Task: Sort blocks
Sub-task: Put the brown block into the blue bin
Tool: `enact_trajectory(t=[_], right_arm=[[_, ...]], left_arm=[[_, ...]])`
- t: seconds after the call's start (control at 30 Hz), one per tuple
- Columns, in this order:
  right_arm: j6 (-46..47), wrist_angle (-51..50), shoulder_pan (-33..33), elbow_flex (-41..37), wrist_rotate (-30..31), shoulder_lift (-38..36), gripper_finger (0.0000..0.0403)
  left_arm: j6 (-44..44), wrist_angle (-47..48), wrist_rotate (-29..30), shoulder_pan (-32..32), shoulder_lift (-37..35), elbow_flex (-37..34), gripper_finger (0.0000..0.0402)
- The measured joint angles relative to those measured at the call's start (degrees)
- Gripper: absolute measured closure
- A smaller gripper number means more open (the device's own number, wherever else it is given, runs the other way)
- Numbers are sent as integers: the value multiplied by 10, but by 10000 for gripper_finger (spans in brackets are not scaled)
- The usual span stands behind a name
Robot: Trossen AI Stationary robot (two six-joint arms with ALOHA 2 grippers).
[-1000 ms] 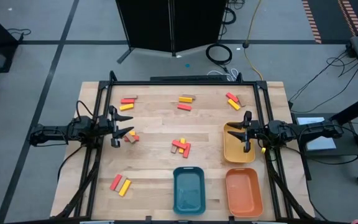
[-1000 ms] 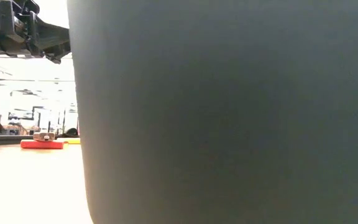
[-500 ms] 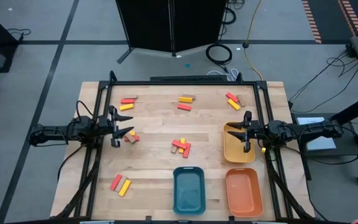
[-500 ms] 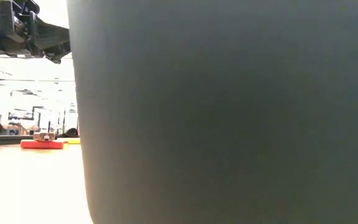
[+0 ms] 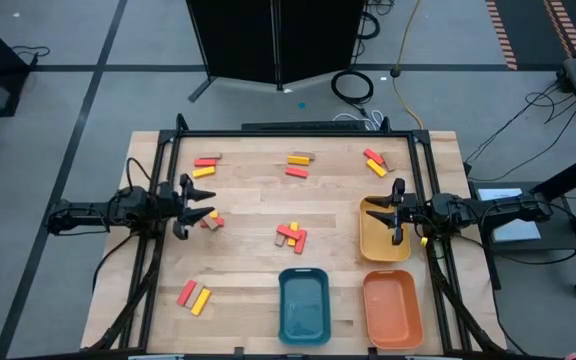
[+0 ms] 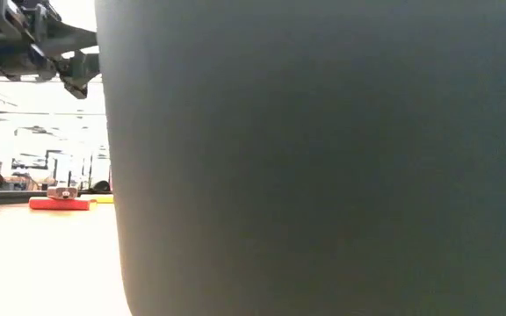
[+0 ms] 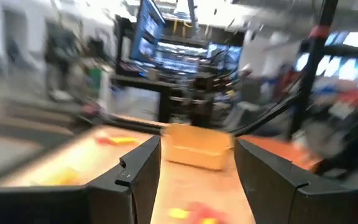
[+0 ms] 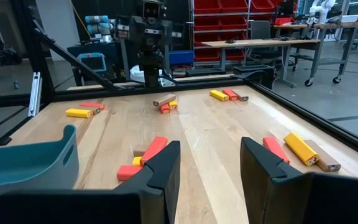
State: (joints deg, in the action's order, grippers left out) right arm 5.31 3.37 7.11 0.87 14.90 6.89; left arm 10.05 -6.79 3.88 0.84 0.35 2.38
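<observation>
Small red, yellow and tan blocks lie, some on top of others, on the wooden table in several clusters: far left, far middle, far right, centre, near left and one just beside my left gripper. My left gripper hovers at the table's left side, level and open, with nothing between its fingers. At the right side my right gripper is open over the yellow tray and holds nothing. The centre blocks lie ahead of it.
A blue tray and an orange tray stand at the near edge, right of centre. A black frame runs round the table. A dark surface close to the low camera fills most of the low view.
My left gripper has rolled about its own long axis while staying in place. Its fingers stand at a different slant in the low view. No block has moved.
</observation>
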Motion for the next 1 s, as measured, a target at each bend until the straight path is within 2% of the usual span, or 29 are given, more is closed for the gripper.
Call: enact_trajectory(t=[0.17, 0.23, 0.37, 0.63, 0.83, 1.0], right_arm=[[66, 52, 0, -1, -1, 0, 309], [63, 58, 0, -1, 18, 0, 309], [83, 65, -1, -1, 79, 0, 309], [86, 68, -1, -1, 76, 2, 309], [3, 119, -2, -1, 84, 8, 309], [-77, 210, -8, 10, 96, 42, 309]], left_arm=[[99, -18, -6, 0, 0, 0, 201], [130, -18, -14, 0, 0, 0, 201], [137, -17, -25, 0, 0, 0, 201], [147, -68, -22, 0, 0, 0, 201], [134, -52, -15, 0, 7, 0, 201], [97, -6, -14, -2, 60, 24, 201]])
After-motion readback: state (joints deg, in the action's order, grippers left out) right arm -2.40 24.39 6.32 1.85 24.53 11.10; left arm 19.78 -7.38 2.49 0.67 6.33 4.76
